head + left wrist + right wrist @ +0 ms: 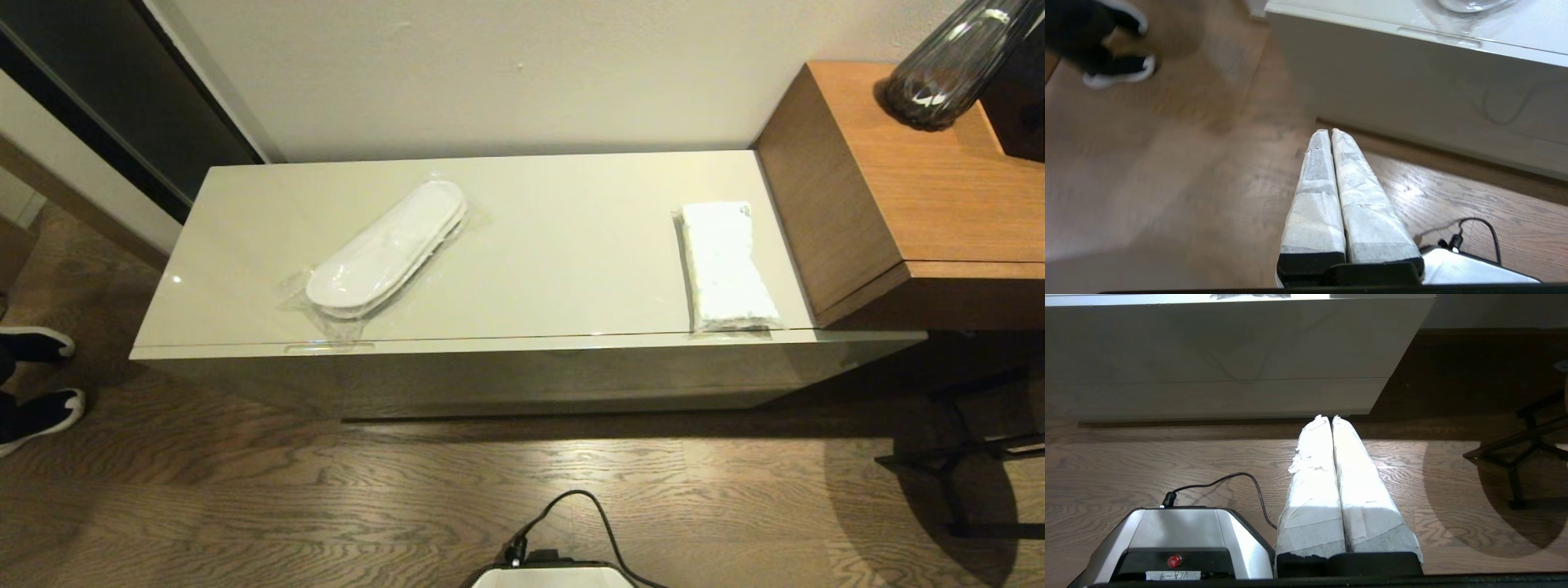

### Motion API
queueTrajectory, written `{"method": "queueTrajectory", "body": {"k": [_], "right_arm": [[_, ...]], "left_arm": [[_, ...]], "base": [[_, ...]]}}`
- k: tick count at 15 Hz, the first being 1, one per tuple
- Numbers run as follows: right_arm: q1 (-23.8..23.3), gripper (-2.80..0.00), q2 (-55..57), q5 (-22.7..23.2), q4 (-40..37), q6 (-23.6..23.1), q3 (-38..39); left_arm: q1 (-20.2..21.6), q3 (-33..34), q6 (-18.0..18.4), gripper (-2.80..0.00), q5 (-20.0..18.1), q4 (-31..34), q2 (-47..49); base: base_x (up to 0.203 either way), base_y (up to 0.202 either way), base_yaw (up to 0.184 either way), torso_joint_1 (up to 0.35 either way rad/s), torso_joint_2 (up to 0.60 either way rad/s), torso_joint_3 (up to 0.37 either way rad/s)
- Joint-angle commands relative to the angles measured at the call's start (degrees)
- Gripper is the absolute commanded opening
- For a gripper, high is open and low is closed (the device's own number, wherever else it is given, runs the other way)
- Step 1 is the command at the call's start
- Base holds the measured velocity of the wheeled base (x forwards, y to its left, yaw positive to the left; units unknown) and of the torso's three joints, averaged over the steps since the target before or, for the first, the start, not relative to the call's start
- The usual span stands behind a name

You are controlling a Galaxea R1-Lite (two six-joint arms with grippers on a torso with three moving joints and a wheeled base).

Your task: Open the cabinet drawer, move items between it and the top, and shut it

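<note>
The cabinet drawer (522, 371) is fully closed, its front flush under the top (571, 245). One slim recessed slot handle (1439, 36) shows at the upper edge of the front in the left wrist view. The wrapped slippers (388, 249) lie on the left half of the worktop, with their clear wrap overhanging the front edge just above that handle. The tissue pack (727, 265) lies on the right half, its near end at the front edge.

The left tool (1327, 131) is clenched and empty, low over the wooden floor (245, 490) in front of the cabinet's left end. The right tool (1327, 417) is likewise clenched and empty, parked low before the cabinet's right end. Neither arm appears in the head view.

Probable faults from this state:

- Handle engagement. The slot is narrow and shallow. A fingertip that enters off-line is likely to skate across the glossy front and fail to hook.
- Wrap interference. The overhanging plastic may be caught by the tool entering the slot, dragging the slippers off the edge.
- Uneven pull. The drawer is very wide; traction at one end alone may rack it and cause binding.
- Cable. The black cable (1478, 228) on the floor lies near the right tool and could be snagged.
</note>
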State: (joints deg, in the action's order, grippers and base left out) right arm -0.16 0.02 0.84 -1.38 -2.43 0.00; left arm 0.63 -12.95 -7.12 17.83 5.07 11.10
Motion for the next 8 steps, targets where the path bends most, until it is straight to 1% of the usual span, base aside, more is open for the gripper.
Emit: {"method": "queueTrajectory", "body": {"k": [1,2,4,6,7,8], "right_arm": [[0.0,-2.80,0.0,0.0,0.0,0.0,0.0],[0.0,-2.80,0.0,0.0,0.0,0.0,0.0],[0.0,-2.80,0.0,0.0,0.0,0.0,0.0],[0.0,-2.80,0.0,0.0,0.0,0.0,0.0],[0.1,-2.80,0.0,0.0,0.0,0.0,0.0],[0.0,-2.80,0.0,0.0,0.0,0.0,0.0]], "left_arm": [[0.1,6.0,2.2,-2.80,-1.2,-4.4,-5.7],[0.0,9.1,4.0,-2.80,-2.3,-7.1,-8.0],[0.0,11.9,6.4,-2.80,-6.0,-12.2,-11.3],[0.0,12.3,6.8,-2.80,-9.3,-12.5,-11.1],[0.0,12.4,6.5,-2.80,-11.8,-12.4,-11.1],[0.0,12.6,6.4,-2.80,-15.4,-12.0,-11.1]], "base": [[0.000,0.000,0.000,0.000,0.00,0.000],[0.000,0.000,0.000,0.000,0.00,0.000],[0.000,0.000,0.000,0.000,0.00,0.000],[0.000,0.000,0.000,0.000,0.00,0.000],[0.000,0.000,0.000,0.000,0.00,0.000],[0.000,0.000,0.000,0.000,0.00,0.000]]}}
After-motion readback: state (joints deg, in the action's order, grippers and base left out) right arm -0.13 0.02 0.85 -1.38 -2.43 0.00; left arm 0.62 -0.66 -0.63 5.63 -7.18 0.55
